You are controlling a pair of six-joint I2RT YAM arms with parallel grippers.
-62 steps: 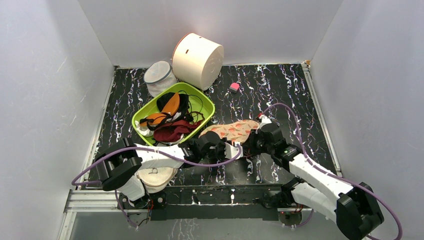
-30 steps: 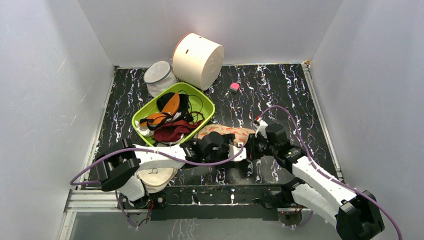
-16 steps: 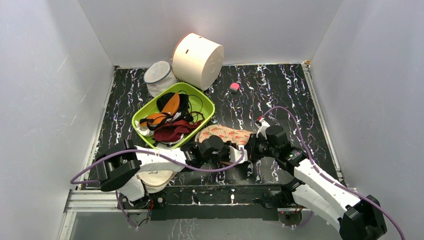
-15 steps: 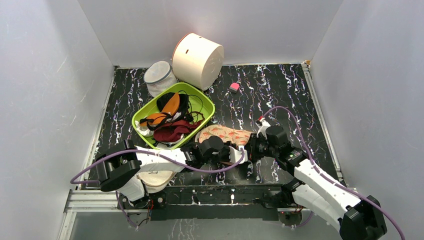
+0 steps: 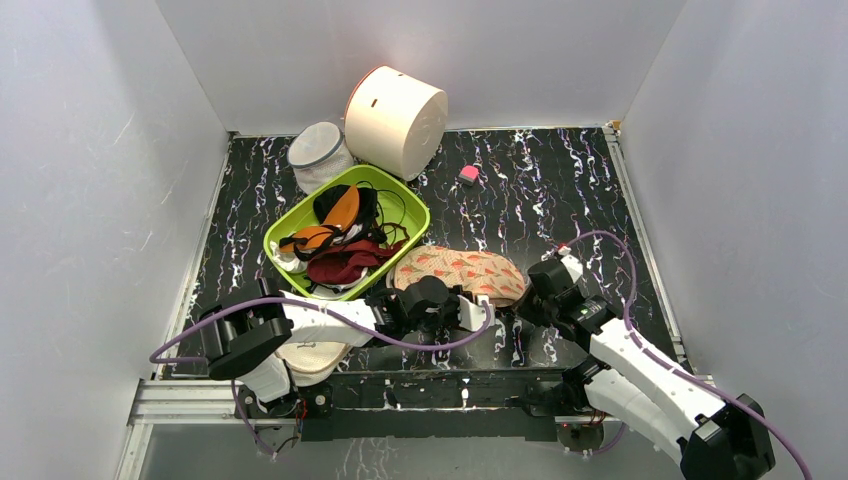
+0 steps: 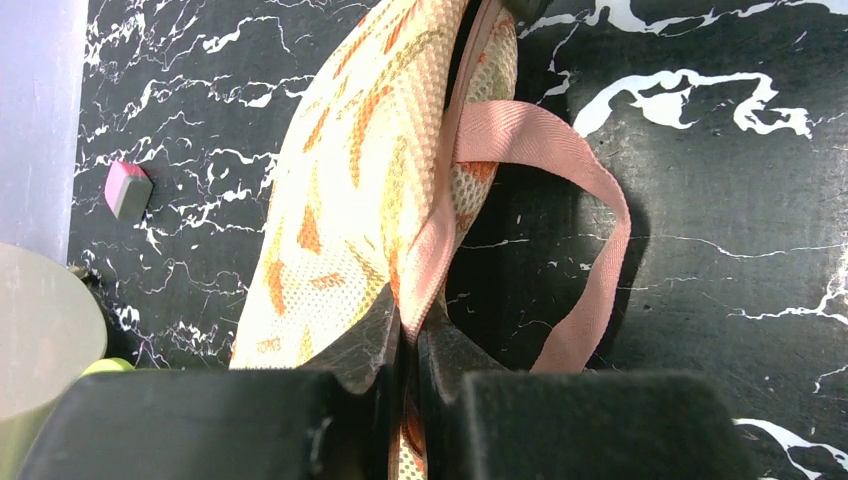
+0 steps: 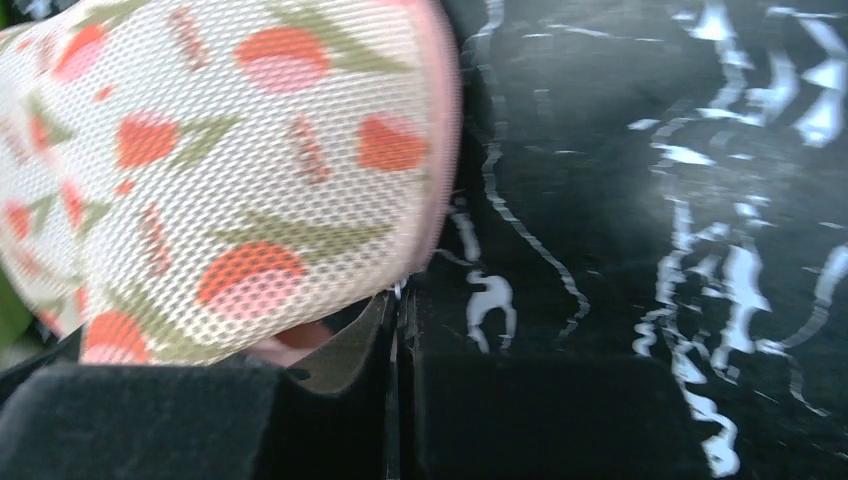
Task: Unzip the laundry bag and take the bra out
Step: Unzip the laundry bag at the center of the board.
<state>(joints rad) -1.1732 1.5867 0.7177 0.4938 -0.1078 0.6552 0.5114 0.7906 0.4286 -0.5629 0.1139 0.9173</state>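
Note:
The laundry bag (image 5: 458, 271) lies flat on the black table, right of the green basket. My left gripper (image 5: 482, 308) is at the bag's near edge; in the left wrist view (image 6: 410, 335) it is shut on the pink zipper edge of the bag (image 6: 340, 190), with a pink loop strap (image 6: 596, 240) hanging beside. My right gripper (image 5: 518, 305) is at the bag's right near corner; in the right wrist view (image 7: 400, 300) it is shut on a small metal zipper pull under the bag (image 7: 230, 170). The black bra is hidden.
The green basket (image 5: 417, 213) holds maroon and orange-lined bras. A white mesh cylinder (image 5: 318, 152) and a cream round case (image 5: 395, 120) stand behind it. A pink block (image 5: 468, 174) lies at the back. A cream pouch (image 5: 305, 357) lies under my left arm.
My right gripper has moved right and toward the near edge, drawing the bag's right end with it. The bag now lies longer and flatter. My left gripper has kept its hold.

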